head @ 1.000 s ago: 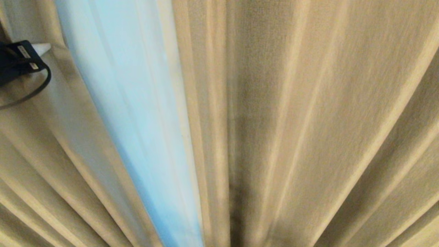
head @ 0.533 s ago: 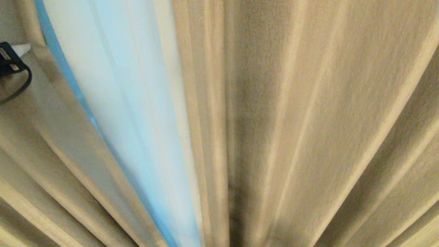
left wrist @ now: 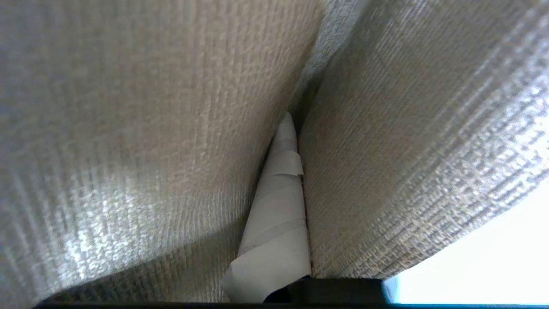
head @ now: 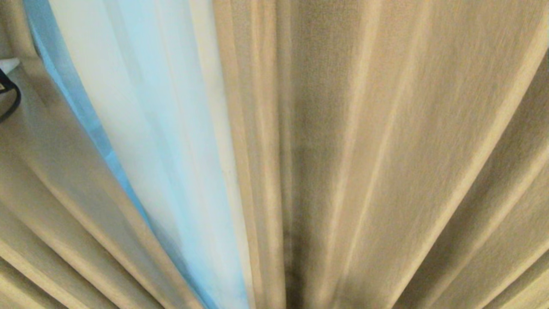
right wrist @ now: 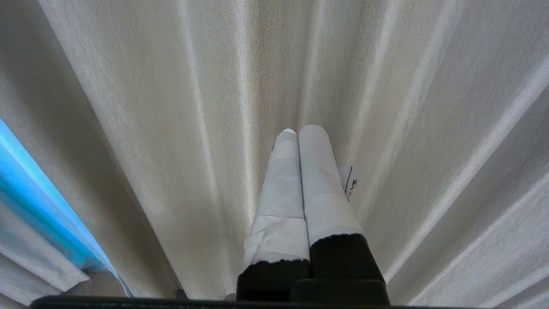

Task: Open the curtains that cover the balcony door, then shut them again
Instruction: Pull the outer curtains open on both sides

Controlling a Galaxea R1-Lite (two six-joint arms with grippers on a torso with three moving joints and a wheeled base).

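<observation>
The left gripper (left wrist: 296, 128), clamped on a fold of the pleated cream woven curtains (head: 386, 150), had dragged that panel further aside, widening the bright gap (head: 141, 128) beside it. Opening looked underway. The right gripper (right wrist: 300, 137), closed and empty, hung before the curtains.

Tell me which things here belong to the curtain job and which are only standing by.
Part of the job:
- curtains
- left pincer, shut on a curtain fold at the far left
- bright gap between the panels

Standing by:
- right pincer, shut, holding nothing, pointing at the fabric
- black cable at the left edge
</observation>
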